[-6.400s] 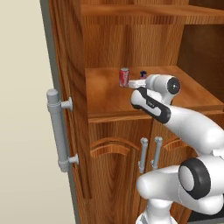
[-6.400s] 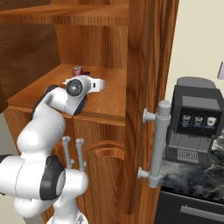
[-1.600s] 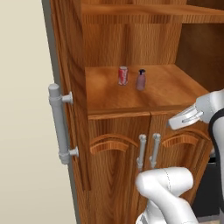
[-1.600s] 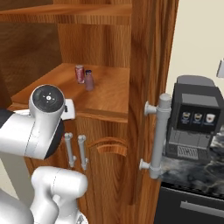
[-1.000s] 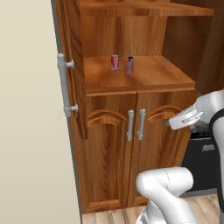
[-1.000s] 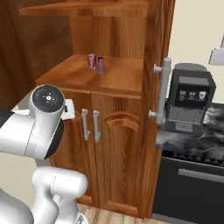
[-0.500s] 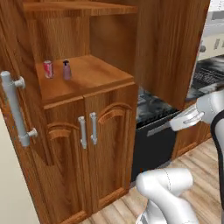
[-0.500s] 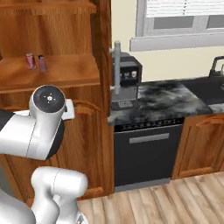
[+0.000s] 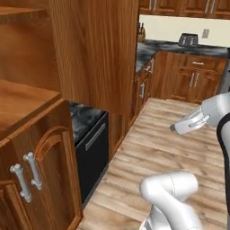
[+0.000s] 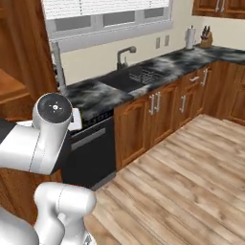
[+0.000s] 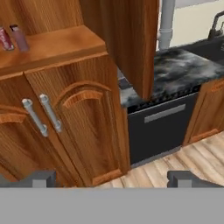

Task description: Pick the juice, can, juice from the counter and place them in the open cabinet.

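On the cabinet's (image 11: 65,48) middle shelf, at the hand view's top left, the red can (image 11: 5,38) stands with a greyish-pink juice bottle (image 11: 18,37) just right of it. My gripper (image 11: 113,179) is open and empty, well back from the shelf; its dark fingertips (image 11: 43,177) rise far apart at the bottom. The cabinet door (image 11: 131,39) with its grey bar handle (image 11: 165,22) hangs open over the marbled counter (image 11: 183,70). In the left base view the gripper (image 9: 176,128) is held out over the wooden floor, right of the cabinet (image 9: 27,108).
A black dishwasher (image 11: 157,127) sits under the counter beside the cabinet's lower doors (image 11: 65,118). The counter (image 10: 95,95) runs on to a sink (image 10: 143,75) with a faucet (image 10: 125,51), and a far counter (image 9: 179,47) carries a toaster (image 9: 188,40). Wooden floor (image 10: 182,182) spreads in front.
Both base views have swung right, away from the cabinet, so the base has turned. The can and juice still stand on the shelf. The gripper has stayed open.
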Tool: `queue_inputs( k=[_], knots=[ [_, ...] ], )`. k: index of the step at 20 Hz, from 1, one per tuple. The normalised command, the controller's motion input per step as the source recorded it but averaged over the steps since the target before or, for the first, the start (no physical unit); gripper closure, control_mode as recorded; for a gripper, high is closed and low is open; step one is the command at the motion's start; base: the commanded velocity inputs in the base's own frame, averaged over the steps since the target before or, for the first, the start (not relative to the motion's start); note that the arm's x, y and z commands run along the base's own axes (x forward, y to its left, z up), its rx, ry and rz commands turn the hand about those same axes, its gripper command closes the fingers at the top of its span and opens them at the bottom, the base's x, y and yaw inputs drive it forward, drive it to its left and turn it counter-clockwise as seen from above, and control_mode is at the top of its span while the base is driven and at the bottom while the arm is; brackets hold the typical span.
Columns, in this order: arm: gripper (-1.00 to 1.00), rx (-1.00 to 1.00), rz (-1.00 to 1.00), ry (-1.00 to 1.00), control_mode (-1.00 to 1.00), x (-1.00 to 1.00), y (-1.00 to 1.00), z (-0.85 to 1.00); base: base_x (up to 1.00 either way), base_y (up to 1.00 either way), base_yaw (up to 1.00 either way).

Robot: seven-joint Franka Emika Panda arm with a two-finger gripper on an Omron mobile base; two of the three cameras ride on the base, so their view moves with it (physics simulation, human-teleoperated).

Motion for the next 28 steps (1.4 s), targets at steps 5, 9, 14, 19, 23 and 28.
queue_inputs(
  k=[5,9,14,19,23,28],
  knots=[
    [-1.0,0.0,0.0,0.0,1.0,0.0,0.0,0.0,0.0,0.05,-0.98],
    [-1.0,0.0,0.0,0.0,1.0,0.0,0.0,0.0,0.05,0.08,-0.95],
    [-1.0,0.0,0.0,0.0,1.0,0.0,0.0,0.0,0.46,0.13,-0.59],
    [-1.0,0.0,0.0,0.0,1.0,0.0,0.0,0.0,0.69,0.11,-0.29],
    [-1.0,0.0,0.0,0.0,1.0,0.0,0.0,0.0,0.65,0.19,-0.37],
    [-1.0,0.0,0.0,0.0,1.0,0.0,0.0,0.0,0.6,0.22,-0.47]
  ],
)
